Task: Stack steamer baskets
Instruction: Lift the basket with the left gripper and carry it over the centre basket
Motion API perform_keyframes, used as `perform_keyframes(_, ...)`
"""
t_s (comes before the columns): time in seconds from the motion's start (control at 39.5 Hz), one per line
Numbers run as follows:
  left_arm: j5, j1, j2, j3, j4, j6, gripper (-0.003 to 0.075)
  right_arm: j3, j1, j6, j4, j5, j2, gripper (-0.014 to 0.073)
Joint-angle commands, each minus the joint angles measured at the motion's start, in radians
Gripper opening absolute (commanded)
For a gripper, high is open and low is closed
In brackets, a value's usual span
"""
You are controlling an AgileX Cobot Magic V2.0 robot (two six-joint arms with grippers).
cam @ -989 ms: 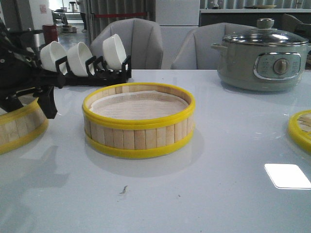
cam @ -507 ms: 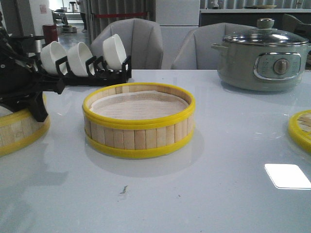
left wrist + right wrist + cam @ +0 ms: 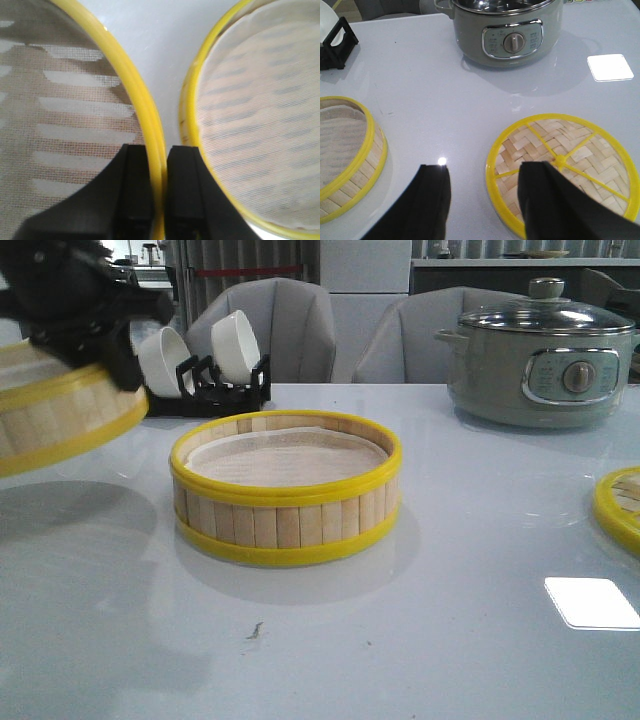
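One steamer basket (image 3: 285, 490) with bamboo-slat wall and yellow rims rests on the table's middle, lined with white cloth; it also shows in the left wrist view (image 3: 250, 125) and the right wrist view (image 3: 345, 150). A second steamer basket (image 3: 60, 415) hangs tilted in the air at the far left, above the table. My left gripper (image 3: 120, 365) is shut on its yellow rim (image 3: 157, 165), one finger inside and one outside. The woven-bamboo lid (image 3: 570, 170) lies flat at the right edge (image 3: 620, 505). My right gripper (image 3: 482, 200) hovers open over the lid's near rim, holding nothing.
A grey-green electric pot (image 3: 540, 355) with glass lid stands at the back right. A black rack (image 3: 215, 390) with white bowls (image 3: 235, 345) sits at the back left, just behind the lifted basket. Grey chairs (image 3: 275, 325) stand beyond the table.
The left gripper has lifted the left basket off the table; it rose and now hangs tilted in front of the bowl rack. The middle basket and lid stayed put.
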Motion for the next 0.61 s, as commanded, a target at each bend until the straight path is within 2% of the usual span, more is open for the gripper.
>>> perform_keyframes(0.0, -0.013, -0.068, -0.067, -0.094, 0.013, 0.009, 0.0088, -0.035, -0.001, -0.004, -0.01, -0.089, -0.002, 0.0433)
perform_keyframes(0.33, -0.062, -0.301, -0.05, -0.152, 0.013, 0.01, 0.0088, -0.035, -0.001, -0.004, -0.01, -0.113, -0.002, 0.0433)
perform_keyframes(0.58, -0.122, -0.404, 0.015, -0.161, 0.013, 0.01, 0.0088, -0.035, -0.001, -0.004, -0.01, -0.118, -0.002, 0.0433)
